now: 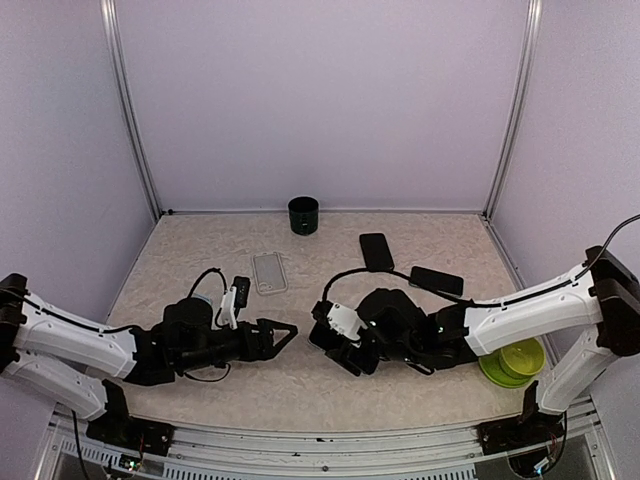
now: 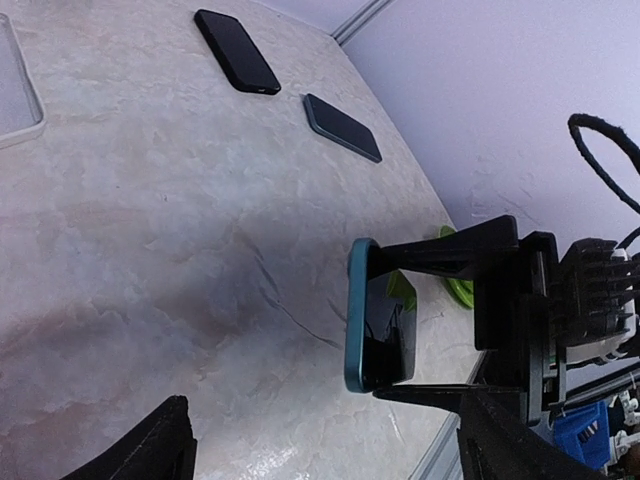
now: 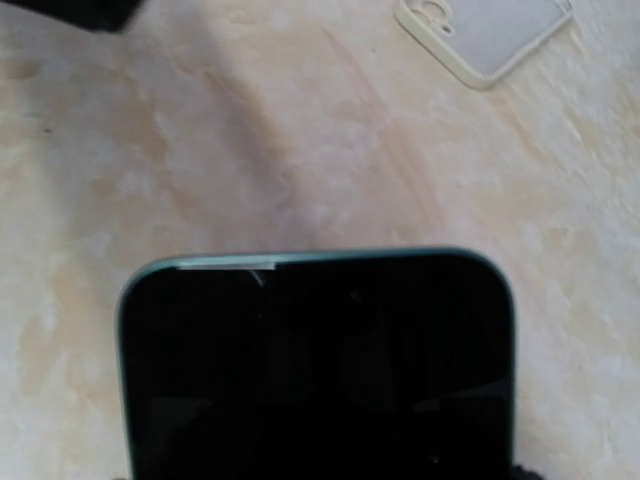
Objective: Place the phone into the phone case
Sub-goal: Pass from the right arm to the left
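Note:
A teal-edged phone (image 2: 380,320) with a dark screen is held on edge above the table, and my right gripper (image 1: 335,345) is shut on it, one finger above and one below. The same phone (image 3: 320,370) fills the lower half of the right wrist view and hides that gripper's fingers. My left gripper (image 1: 282,334) stands open, pointing at the phone from the left with a gap between them and nothing in its fingers (image 2: 150,445). The clear phone case (image 1: 269,271) lies flat on the table behind the left gripper; it also shows as the case (image 3: 490,35).
Two more phones lie flat at the back right, a black one (image 1: 376,250) and a dark one (image 1: 436,280). A dark green cup (image 1: 303,215) stands by the back wall. A lime green round object (image 1: 512,362) sits under the right arm.

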Action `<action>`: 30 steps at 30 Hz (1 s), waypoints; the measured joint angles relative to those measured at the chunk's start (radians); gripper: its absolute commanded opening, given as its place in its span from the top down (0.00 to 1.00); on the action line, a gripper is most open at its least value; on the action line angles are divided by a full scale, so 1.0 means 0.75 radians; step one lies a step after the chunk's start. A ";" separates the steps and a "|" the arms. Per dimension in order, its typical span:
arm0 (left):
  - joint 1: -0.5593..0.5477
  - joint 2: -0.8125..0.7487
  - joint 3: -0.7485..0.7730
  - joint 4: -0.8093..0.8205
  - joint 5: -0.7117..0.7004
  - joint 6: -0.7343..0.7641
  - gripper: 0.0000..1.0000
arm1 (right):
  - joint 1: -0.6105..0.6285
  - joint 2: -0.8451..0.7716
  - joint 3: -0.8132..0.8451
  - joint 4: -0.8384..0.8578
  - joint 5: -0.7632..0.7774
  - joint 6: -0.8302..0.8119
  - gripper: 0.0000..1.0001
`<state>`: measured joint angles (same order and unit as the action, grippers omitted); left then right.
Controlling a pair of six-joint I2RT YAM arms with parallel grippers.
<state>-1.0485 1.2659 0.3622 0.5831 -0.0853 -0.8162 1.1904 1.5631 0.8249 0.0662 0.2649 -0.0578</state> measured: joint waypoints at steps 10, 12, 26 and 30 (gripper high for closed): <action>-0.023 0.117 0.077 0.063 0.132 0.049 0.35 | 0.081 0.000 0.000 0.035 0.061 -0.013 0.39; -0.027 0.137 0.083 0.070 0.150 0.050 0.38 | 0.100 0.000 0.000 0.048 0.070 -0.017 0.39; -0.042 0.217 0.134 0.102 0.210 0.049 0.60 | 0.191 0.013 0.004 0.085 0.162 -0.045 0.39; -0.043 0.223 0.134 0.107 0.211 0.048 0.68 | 0.210 0.045 0.024 0.088 0.184 -0.052 0.39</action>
<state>-1.0805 1.4330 0.4629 0.6632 0.0731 -0.7803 1.3479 1.5967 0.8433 0.1322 0.4030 -0.0967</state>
